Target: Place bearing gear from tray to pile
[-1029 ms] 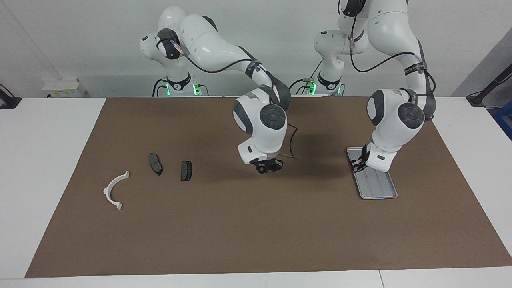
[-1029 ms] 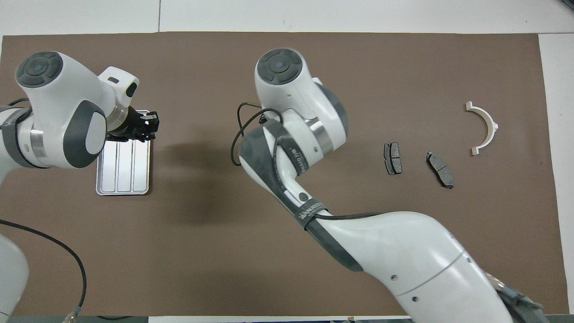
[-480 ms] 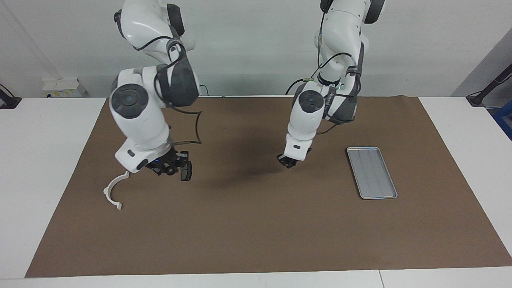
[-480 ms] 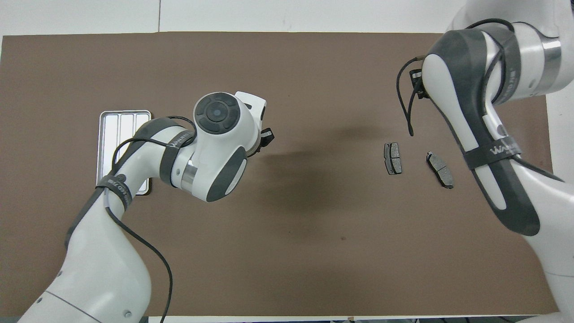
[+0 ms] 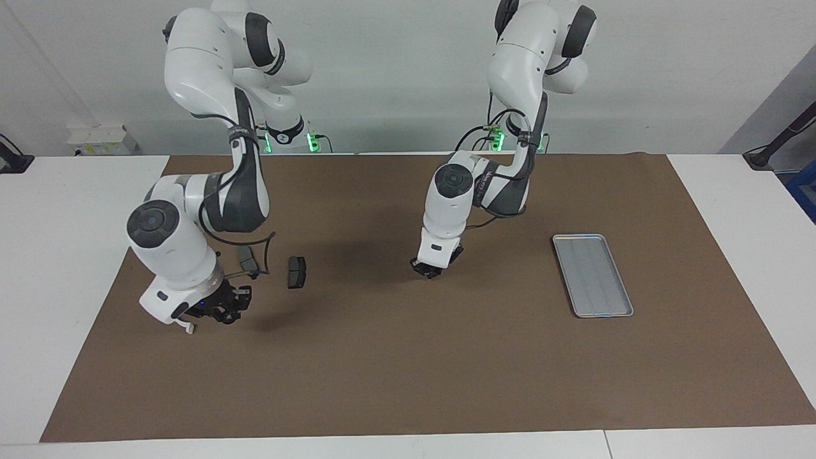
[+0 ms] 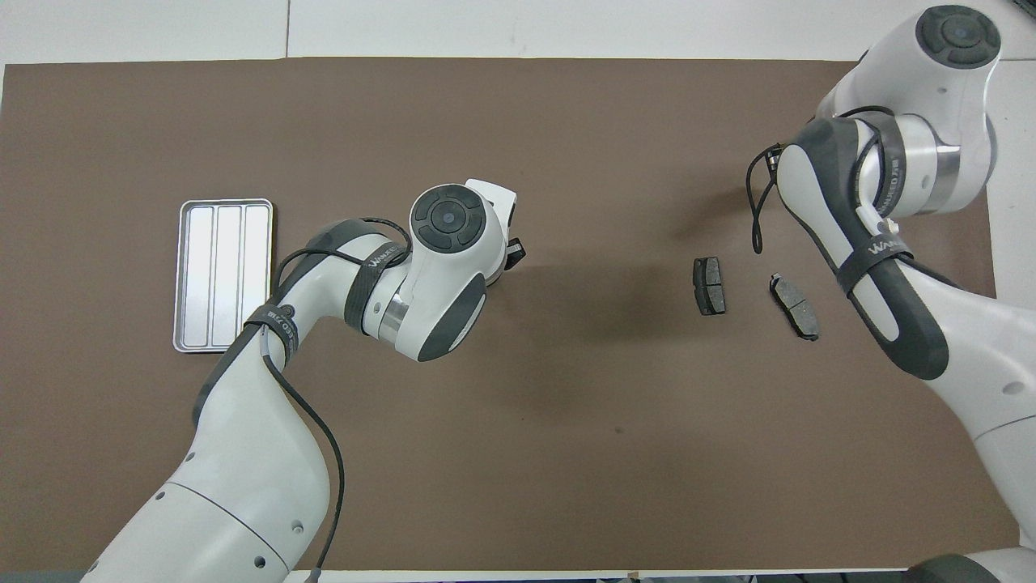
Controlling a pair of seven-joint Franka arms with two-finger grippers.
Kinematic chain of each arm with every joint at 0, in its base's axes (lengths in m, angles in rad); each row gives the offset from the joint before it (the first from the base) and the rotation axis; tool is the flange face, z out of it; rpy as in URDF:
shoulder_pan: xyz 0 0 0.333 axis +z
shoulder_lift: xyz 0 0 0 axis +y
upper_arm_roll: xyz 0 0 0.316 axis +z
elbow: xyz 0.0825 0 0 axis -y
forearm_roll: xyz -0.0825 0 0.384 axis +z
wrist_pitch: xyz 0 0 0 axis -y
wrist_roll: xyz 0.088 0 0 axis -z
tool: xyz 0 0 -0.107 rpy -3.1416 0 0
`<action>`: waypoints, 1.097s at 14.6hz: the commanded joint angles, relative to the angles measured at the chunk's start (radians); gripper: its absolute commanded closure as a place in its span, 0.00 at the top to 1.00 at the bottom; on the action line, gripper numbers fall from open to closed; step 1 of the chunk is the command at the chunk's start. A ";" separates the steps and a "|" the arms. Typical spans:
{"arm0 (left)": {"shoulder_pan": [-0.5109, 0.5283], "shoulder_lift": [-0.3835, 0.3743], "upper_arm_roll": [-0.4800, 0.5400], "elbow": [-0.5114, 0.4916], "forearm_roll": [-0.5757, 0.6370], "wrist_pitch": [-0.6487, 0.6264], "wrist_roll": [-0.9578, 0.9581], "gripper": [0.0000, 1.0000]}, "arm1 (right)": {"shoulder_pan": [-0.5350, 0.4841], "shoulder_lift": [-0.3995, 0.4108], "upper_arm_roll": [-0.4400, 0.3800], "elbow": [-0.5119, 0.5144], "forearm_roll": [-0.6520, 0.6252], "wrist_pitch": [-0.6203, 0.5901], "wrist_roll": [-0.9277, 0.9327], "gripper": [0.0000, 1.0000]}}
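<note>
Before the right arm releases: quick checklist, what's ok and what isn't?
1. Tray emptied: ok, nothing lies on it.
2. Right gripper at the pile: ok, low over the mat right beside the white bracket.
3. Bearing gear in the right gripper: cannot tell, nothing recognisable shows there.
4. Drop spot free of the brake pads: ok, both lie flat on the mat, apart from each other and not under the right gripper.
5. Left gripper out of the way: ok, shut, over bare mat between tray and pile, setting down what it holds.
</note>
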 commanded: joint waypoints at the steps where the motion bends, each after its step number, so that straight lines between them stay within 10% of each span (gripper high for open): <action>1: -0.018 0.012 0.017 0.015 0.005 -0.002 -0.019 0.00 | -0.010 0.015 0.012 -0.033 -0.023 0.065 -0.003 0.00; 9: -0.021 0.010 0.017 -0.012 0.008 0.018 -0.053 0.00 | 0.003 0.031 0.016 -0.117 -0.018 0.190 0.050 0.00; 10: -0.021 0.010 0.019 -0.012 0.008 0.013 -0.053 0.10 | 0.003 0.028 0.016 -0.133 -0.017 0.209 0.050 0.00; 11: -0.020 0.007 0.022 -0.003 0.008 -0.005 -0.053 0.74 | 0.004 0.028 0.016 -0.134 -0.017 0.209 0.052 0.00; 12: -0.018 0.001 0.025 0.006 0.011 -0.029 -0.052 1.00 | 0.004 0.026 0.016 -0.133 -0.017 0.206 0.053 0.00; 13: -0.006 -0.020 0.037 0.006 0.020 -0.057 -0.052 1.00 | 0.006 0.025 0.014 -0.131 -0.017 0.198 0.055 0.00; 15: 0.017 -0.118 0.086 0.002 0.024 -0.166 -0.026 1.00 | 0.024 0.016 0.014 -0.128 -0.021 0.186 0.081 1.00; 16: 0.047 -0.178 0.105 -0.006 0.024 -0.199 0.012 1.00 | 0.035 0.000 0.012 -0.122 -0.021 0.147 0.093 1.00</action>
